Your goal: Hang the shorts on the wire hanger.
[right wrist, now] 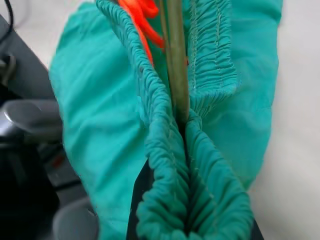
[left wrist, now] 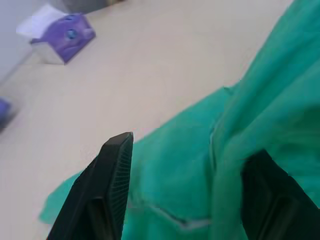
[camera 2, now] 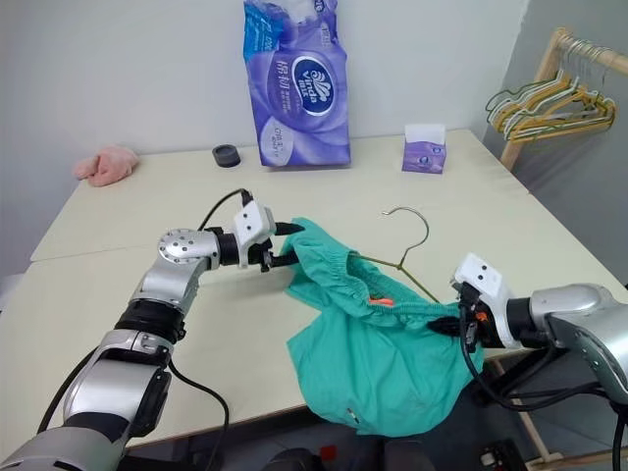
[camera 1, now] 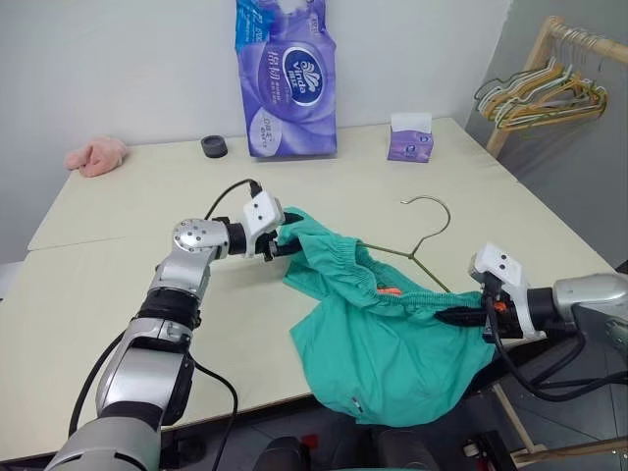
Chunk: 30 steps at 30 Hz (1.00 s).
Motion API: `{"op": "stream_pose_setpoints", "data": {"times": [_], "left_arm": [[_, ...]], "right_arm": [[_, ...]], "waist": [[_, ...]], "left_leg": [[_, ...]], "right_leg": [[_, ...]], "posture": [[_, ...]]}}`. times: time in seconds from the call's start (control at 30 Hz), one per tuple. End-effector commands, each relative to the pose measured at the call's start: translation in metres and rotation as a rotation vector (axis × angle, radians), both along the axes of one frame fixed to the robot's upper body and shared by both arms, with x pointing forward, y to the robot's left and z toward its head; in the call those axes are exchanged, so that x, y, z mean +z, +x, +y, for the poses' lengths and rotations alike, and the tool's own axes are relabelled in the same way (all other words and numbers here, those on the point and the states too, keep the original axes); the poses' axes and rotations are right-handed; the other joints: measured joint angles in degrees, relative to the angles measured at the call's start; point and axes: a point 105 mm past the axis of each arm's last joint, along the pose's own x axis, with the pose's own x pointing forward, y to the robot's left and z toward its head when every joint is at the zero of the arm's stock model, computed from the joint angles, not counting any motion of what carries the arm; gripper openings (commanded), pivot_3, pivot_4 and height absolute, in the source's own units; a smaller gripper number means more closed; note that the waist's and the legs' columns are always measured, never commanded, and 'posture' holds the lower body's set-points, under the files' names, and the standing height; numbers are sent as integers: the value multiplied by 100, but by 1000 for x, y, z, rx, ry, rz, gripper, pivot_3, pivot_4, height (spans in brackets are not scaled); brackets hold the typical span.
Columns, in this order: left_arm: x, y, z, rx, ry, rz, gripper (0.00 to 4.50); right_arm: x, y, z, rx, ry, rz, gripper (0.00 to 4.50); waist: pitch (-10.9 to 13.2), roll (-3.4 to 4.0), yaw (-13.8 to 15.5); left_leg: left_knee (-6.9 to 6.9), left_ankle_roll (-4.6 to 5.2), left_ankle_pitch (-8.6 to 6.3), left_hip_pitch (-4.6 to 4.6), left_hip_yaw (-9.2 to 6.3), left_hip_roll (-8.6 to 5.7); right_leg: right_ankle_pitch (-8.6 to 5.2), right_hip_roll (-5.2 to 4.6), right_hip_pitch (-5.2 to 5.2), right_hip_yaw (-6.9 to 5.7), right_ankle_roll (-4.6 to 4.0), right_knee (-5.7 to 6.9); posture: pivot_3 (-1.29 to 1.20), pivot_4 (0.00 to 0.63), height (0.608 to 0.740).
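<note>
The teal shorts [camera 1: 392, 339] are held bunched above the table's front part, and their lower half hangs over the front edge. The wire hanger [camera 1: 429, 218] is held up off the table with its hook showing; its wire [right wrist: 176, 75] runs into the gathered waistband [right wrist: 167, 165]. My right gripper [camera 1: 469, 316] is shut on the waistband's right end, where the wire enters. At the left end of the waistband my left gripper [camera 1: 285, 235] is open. Its fingers [left wrist: 112, 180] stand wide apart with teal cloth between them. An orange cord [camera 1: 390, 290] peeks out of the waistband.
At the back of the table [camera 1: 118, 265] stand a tall purple tissue pack [camera 1: 287, 78], a small purple tissue box [camera 1: 410, 137] and a black round thing [camera 1: 214, 146]. A pink cloth lump [camera 1: 96, 155] lies back left. A wooden rack with bunched hangers [camera 1: 545, 98] stands far right.
</note>
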Motion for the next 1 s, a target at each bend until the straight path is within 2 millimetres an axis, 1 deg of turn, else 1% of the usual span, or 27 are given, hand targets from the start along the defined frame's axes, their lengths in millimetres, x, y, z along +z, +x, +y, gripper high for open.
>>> {"op": "stream_pose_setpoints", "data": {"times": [0.03, 0.2, 0.27, 0.33, 0.37, 0.47, 0.6, 0.7, 0.83, 0.9, 0.93, 1.0], "left_arm": [[33, -3, -12, -15, -129, -24, 2794], [37, -31, -48, -134, -188, 61, 2794], [38, -47, -72, -229, -192, 98, 2794], [37, -58, -85, -284, -165, 109, 2794], [36, -62, -93, -308, -144, 104, 2794], [41, -75, -123, -401, -134, 89, 2794], [50, -80, -147, -450, -158, 55, 2794], [56, -86, -167, -508, -175, 33, 2794], [64, -91, -181, -547, -197, 7, 2794], [69, -94, -187, -560, -209, -1, 2794], [72, -95, -191, -572, -218, -7, 2794], [78, -98, -196, -591, -230, -17, 2794]], "right_arm": [[6, -1, -15, -186, 77, 13, 0], [-13, -17, -51, -482, 94, 123, 0], [-13, -21, -72, -636, 121, 128, 0], [-9, -22, -87, -727, 141, 105, 0], [-2, -19, -100, -791, 145, 71, 0], [21, -12, -152, -1055, 146, -40, 0], [41, -11, -190, -1239, 137, -100, 0], [66, -8, -220, -1379, 118, -155, 0], [89, -3, -244, -1491, 70, -206, 0], [99, 0, -253, -1527, 56, -228, 0], [107, 3, -259, -1551, 53, -247, 0], [120, 7, -270, -1581, 45, -278, 0]], "waist": [[1, -1, 14], [1, 1, 53], [3, 3, 44], [12, 17, 38], [15, 25, 15], [25, 55, -42], [33, 66, -95], [44, 81, -181], [73, 115, -239], [76, 114, -303], [80, 116, -336], [103, 146, -374]], "left_leg": [[-1, 0, 0, -1, -1, 0], [-1, 4, -3, -4, -1, -4], [-2, 4, -3, -3, 0, -3], [0, 4, -3, -1, 0, -4], [0, 4, -3, 1, 5, -5], [-1, 5, -2, 14, 12, -6], [-4, 9, -3, 14, 21, -4], [-6, 9, -3, 12, 24, 2], [-7, 34, -17, 10, 75, -2], [-8, 45, -24, 17, 95, -1], [-9, 47, -25, 19, 101, 1], [-8, 54, -29, 22, 124, 0]], "right_leg": [[0, -1, 1, -1, 1, 0], [2, -7, 1, 2, 3, -3], [2, -7, 1, 2, 3, -1], [2, -7, 4, 3, 3, 2], [3, -7, 5, 8, 5, 1], [2, -4, 20, 11, 7, -7], [0, 12, 23, 21, 9, -14], [-1, 35, 23, 34, 10, -16], [-18, 65, 27, 91, 42, -22], [-34, 69, 27, 114, 69, -23], [-35, 71, 27, 120, 73, -23], [-33, 72, 25, 141, 83, -27]], "posture": [[-194, 75, 740], [-218, 89, 740], [-239, 96, 740], [-250, 100, 740], [-266, 105, 740], [-283, 109, 740], [-295, 113, 740], [-301, 116, 740], [-301, 120, 740], [-297, 124, 740], [-297, 124, 740], [-292, 129, 740]]}}
